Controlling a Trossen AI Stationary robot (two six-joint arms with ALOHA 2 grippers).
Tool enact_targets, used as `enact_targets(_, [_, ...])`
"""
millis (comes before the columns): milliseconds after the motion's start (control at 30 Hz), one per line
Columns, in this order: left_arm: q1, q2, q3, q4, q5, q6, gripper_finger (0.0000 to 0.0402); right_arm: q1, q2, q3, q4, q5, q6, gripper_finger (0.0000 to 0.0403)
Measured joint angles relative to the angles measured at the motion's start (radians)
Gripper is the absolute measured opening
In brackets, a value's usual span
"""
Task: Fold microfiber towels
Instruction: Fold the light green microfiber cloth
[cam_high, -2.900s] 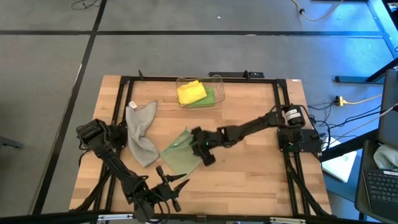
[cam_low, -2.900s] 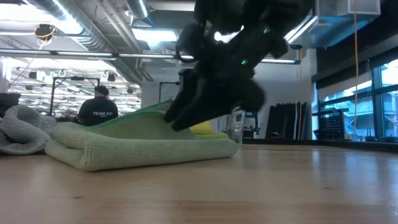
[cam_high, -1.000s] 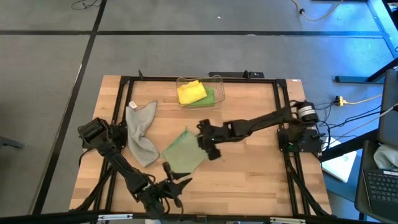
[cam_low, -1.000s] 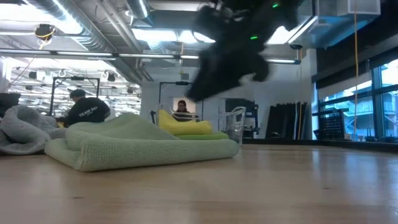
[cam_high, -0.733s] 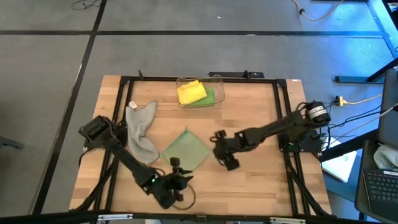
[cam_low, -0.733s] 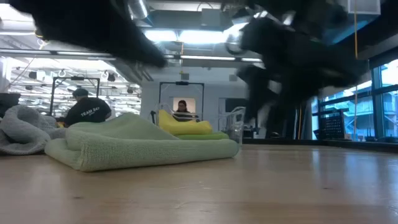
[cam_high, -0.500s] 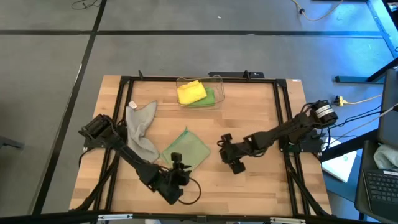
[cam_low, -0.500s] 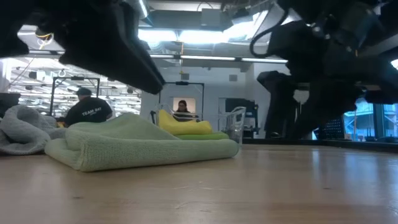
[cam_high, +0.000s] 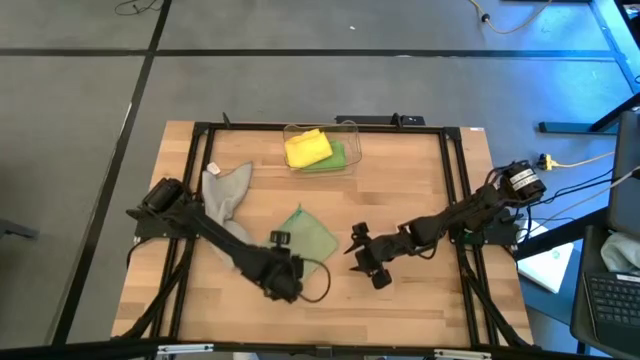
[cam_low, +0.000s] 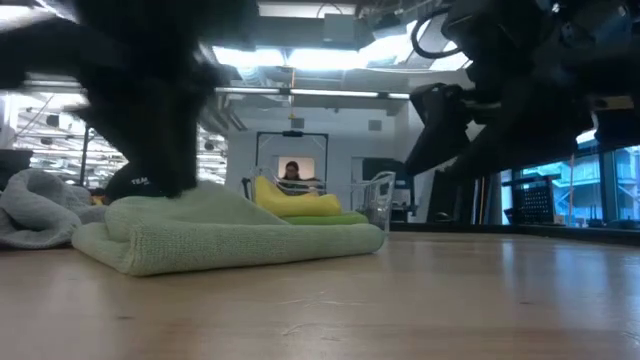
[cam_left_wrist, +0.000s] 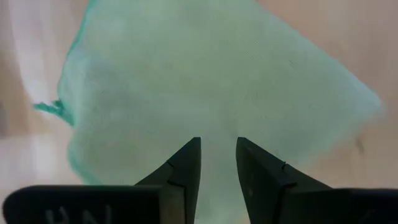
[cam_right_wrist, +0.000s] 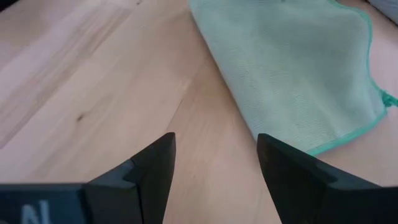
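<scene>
the pale sage towel (cam_high: 302, 236) lies folded on the desk (cam_high: 420, 300), soft and light, so we would take it at a corner or edge. our left pincer (cam_left_wrist: 217, 163) hangs over it with a narrow gap, holding nothing; our right pincer (cam_right_wrist: 214, 162) stands open just beside it

Bright ceiling strip lights (cam_low: 300, 57) are glaring across the low view, the dark robot arm (cam_low: 140, 90) is smearing with motion blur (left side), and the folded pale sage cloth (cam_left_wrist: 211, 81) is looking soft, unfocused.

Folded sage towel (cam_low: 225, 232) on wooden table (cam_low: 400, 300)
</scene>
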Motion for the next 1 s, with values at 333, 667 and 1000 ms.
enact_targets(333, [-0.080, -0.001, 0.048, -0.274, -0.042, 0.241, 0.0118, 0.013, 0.035, -0.021, 0.005, -0.001, -0.004, 0.0229])
enact_targets(667, [-0.078, 0.000, -0.079, -0.138, -0.037, 0.241, 0.0171, 0.013, 0.035, -0.021, 0.007, -0.007, 0.001, 0.0229])
enact_targets(1000, [-0.051, 0.000, -0.181, -0.073, -0.090, 0.242, 0.0171, 0.013, 0.035, -0.020, 0.019, -0.007, 0.000, 0.0229])
